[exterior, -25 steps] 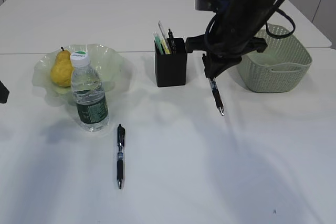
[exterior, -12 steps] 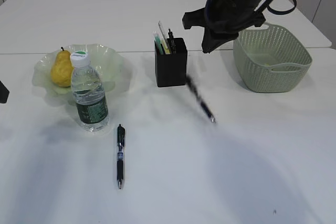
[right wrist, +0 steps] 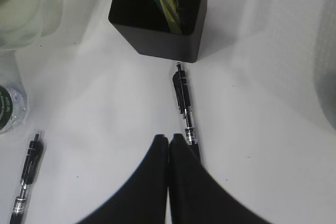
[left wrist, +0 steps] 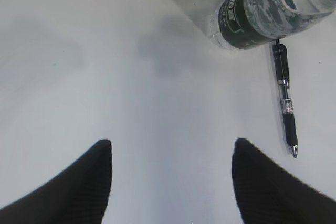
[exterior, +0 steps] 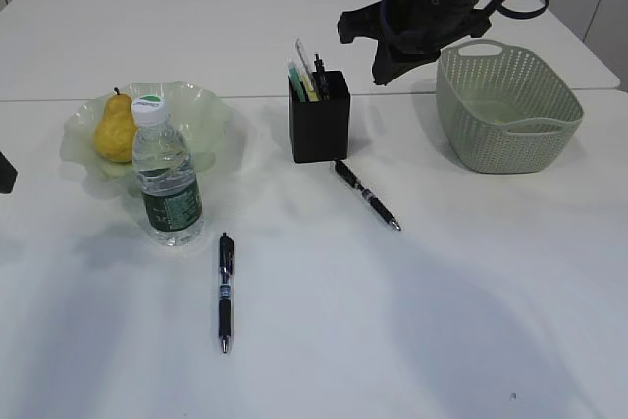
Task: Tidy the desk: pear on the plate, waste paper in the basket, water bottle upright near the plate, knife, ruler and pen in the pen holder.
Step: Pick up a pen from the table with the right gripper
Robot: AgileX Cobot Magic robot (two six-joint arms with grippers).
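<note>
A: The pen step is not done yet. Two pens are seen flat on the desk: one pen lies just in front of the pen holder, the other pen further forward and to the holder's left.

B: And the right gripper?

A: Clenched on nothing, raised above the holder. The left gripper is spread wide, empty.

B: Pear, water bottle?

A: Pear is on the plate, well left of the holder; the bottle is upright just beside it.

B: Next?

A: Jaws would need reopening and lowering over the nearer pen.
</note>
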